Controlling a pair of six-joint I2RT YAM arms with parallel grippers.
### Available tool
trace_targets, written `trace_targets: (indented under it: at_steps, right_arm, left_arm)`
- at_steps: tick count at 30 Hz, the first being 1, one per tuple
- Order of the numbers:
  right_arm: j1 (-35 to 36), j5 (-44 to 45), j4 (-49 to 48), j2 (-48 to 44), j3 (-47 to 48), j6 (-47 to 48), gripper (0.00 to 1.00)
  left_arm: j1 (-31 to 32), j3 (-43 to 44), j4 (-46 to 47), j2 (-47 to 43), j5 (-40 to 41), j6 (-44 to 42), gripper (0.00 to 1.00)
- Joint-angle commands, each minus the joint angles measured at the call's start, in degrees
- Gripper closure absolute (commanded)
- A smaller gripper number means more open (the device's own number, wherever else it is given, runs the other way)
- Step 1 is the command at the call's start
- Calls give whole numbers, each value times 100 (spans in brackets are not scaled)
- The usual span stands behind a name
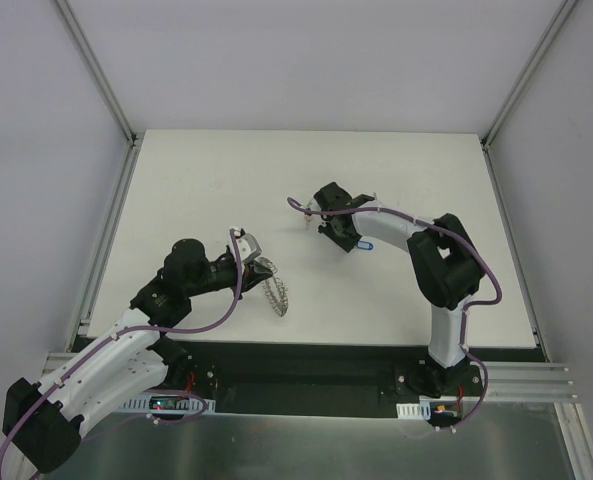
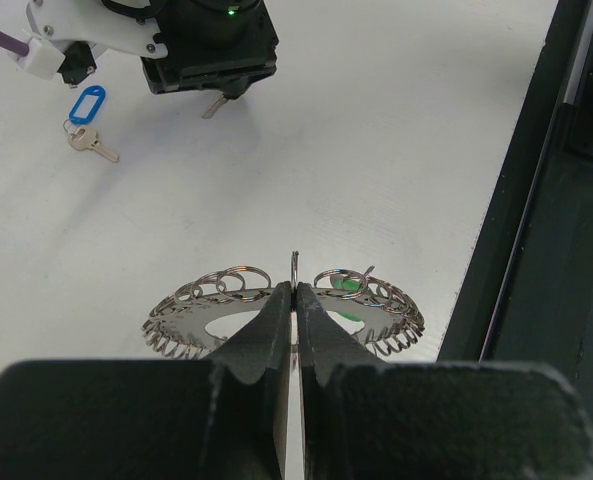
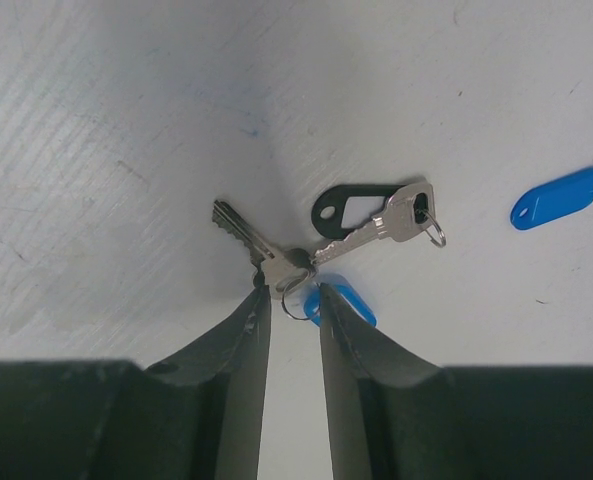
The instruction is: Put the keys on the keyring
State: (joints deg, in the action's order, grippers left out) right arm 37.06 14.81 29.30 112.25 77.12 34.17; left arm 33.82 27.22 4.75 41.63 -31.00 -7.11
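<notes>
Left gripper [image 2: 294, 300]: fingers clamped together on the keyring's rim, no gap showing.
Keyring [image 2: 376, 318]: in the left pinch, close to the near edge of the table [image 1: 196, 180], held roughly upright above the table, coiled rim outward.
Right gripper [image 3: 288, 300]: farther out, mid-table; fingers a narrow slit apart, tips at the head of one key; cannot tell if it is pinched.
Key at tips [image 3: 238, 230]: blade pointing away, blue tag [image 3: 348, 298] just past one fingertip.
Dark-tag key [image 3: 381, 215]: flat on table, tip meeting the first key's head.
Loose blue-tag key [image 3: 556, 197]: off to the side, apart.
</notes>
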Motion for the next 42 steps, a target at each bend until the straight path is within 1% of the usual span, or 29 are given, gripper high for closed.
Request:
trace_targets:
  at_steps: [1,8,13,19,22,31,38,42]
  right_arm:
    - [47,-40,155,-361,-31,107,70]
    - [38,75,85,-186,-13,160,70]
    - [47,207,93,-10,31,221,73]
    - [64,-39,199,-71,14,274,73]
    - [56,-171,321,-89,22,309,72]
    - [56,171,384,17,5,300,71]
    - [56,391,340,183,31,327,76]
    - [65,391,340,210,31,344,81]
  left_arm:
    - [63,161,228,-5,-20,-106,100]
    - [63,161,228,-14,-20,-106,100]
    - [72,161,228,-23,-20,-106,100]
    - [72,161,228,-23,-28,-106,100]
    - [72,161,228,-23,-28,-106,100]
    - [72,161,210,-58,-28,-123,100]
    - [72,161,201,-76,-11,-124,100]
    - [72,161,201,-76,-28,-124,100]
